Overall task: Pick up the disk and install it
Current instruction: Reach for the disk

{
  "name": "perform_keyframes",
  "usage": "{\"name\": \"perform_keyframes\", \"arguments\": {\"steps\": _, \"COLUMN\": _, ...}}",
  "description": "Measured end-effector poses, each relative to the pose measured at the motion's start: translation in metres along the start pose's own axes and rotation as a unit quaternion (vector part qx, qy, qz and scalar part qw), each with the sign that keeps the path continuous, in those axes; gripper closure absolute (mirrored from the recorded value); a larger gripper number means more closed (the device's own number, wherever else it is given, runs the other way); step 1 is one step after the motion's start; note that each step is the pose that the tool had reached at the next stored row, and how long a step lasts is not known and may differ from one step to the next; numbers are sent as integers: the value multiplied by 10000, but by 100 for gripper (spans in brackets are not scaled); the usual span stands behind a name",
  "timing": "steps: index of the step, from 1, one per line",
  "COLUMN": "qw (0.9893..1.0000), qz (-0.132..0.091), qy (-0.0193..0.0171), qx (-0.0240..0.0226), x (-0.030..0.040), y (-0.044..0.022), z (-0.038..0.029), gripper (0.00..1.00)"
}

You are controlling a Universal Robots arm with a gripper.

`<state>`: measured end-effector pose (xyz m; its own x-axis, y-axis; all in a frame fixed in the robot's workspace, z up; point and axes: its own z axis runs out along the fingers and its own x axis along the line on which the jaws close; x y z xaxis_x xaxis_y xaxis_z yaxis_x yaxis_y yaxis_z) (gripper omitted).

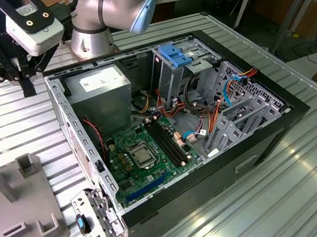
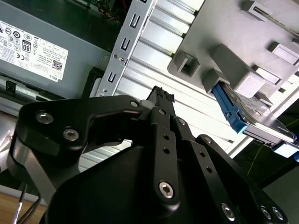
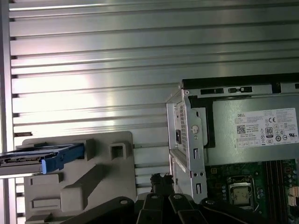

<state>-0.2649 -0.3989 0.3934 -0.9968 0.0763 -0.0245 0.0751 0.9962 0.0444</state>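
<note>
Progress: right at the start, by the look of it. The disk (image 3: 51, 157) sits in a slot at one edge of the grey fixture (image 3: 110, 186). Its blue-railed end is on the fixture and the grey metal body overhangs past that edge, same in both wrist views. It's not gripped, not lifted, and it's outside the PC case (image 1: 217, 190).

The gripper (image 2: 161, 95) hangs over bare bench (image 1: 311, 179) btw. the fixture and the case, near the case corner that holds the PSU (image 1: 104, 97). It's well apart from the disk. Fingers are drawn together at the tips w/ nothing btw. them, as far as both wrist views show.

Done: nothing that shows. Left, as a judgement: the pick-up and the whole install. The case lies on its side w/ the panel off and the mobo (image 1: 145, 150) exposed. In the exterior view the fixture stands on the bench to the exterior view's left of the case.

Counts:
- disk x1
- arm x1, gripper x1
- fixture x1
- case x1
- PSU x1
- mobo x1
- pale blue latch piece (image 1: 173, 54) x1, on the drive cage by the case's far edge
- cables: several, red, orange and blue, too tangled to count
</note>
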Motion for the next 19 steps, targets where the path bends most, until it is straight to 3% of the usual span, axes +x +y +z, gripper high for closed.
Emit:
{"name": "perform_keyframes", "arguments": {"steps": 5, "qw": 10000, "qz": 0, "qy": 0, "qx": 0, "x": 119, "y": -9, "z": -4, "gripper": 89}}
{"name": "perform_keyframes", "arguments": {"steps": 19, "qw": 10000, "qz": 0, "qy": 1, "qx": 1, "x": 357, "y": -27, "z": -10, "gripper": 89}}
